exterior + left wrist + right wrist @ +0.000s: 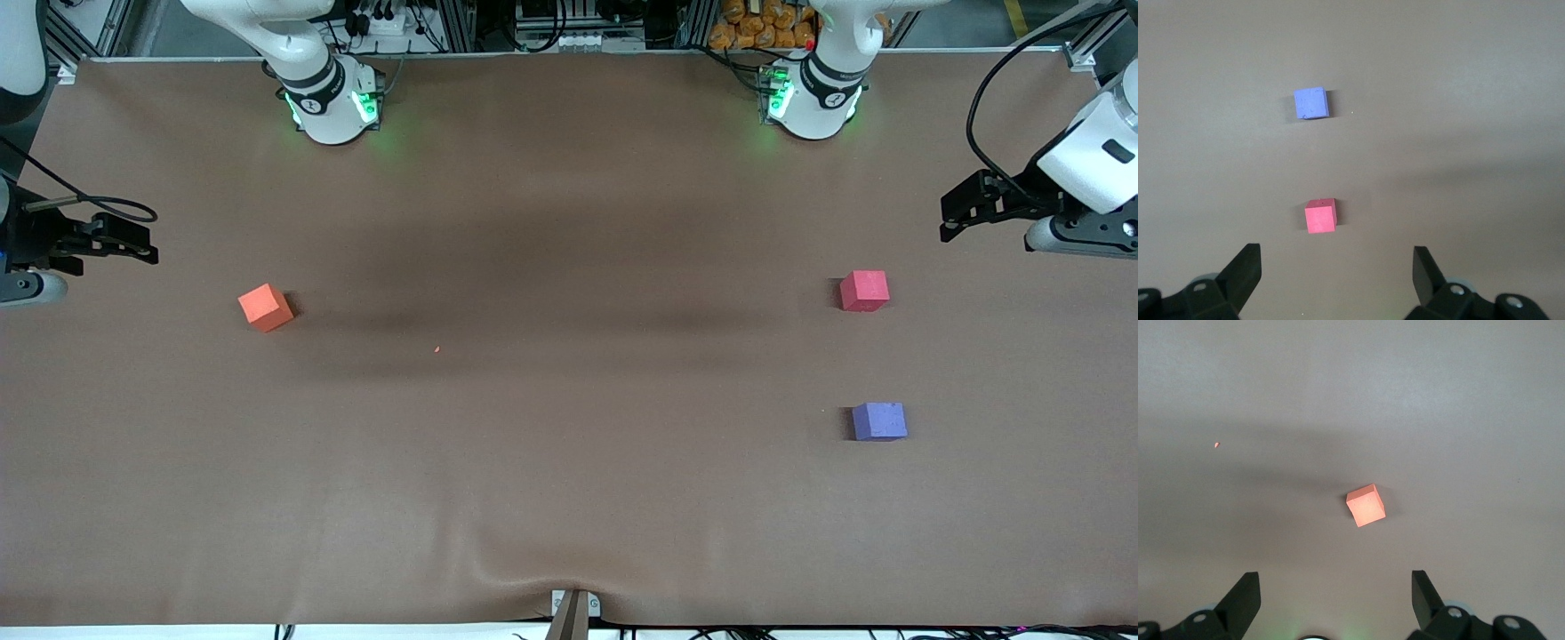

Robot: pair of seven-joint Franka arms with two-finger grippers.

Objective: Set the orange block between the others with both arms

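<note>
Front view: both grippers hover with jaws wide and empty, right gripper (147, 244) at nine o'clock, left gripper (956, 216) at three; next, the right must grasp the orange block (265, 308), untouched, well apart from the pinkish-red cube (864, 291) and purple-blue cube (879, 421).

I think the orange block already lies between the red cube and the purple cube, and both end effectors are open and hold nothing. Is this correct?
Not quite. The orange block lies alone toward the right arm's end of the table, apart from the red cube and purple cube, as the front view shows. Both end effectors, left and right, are open and empty.
</note>
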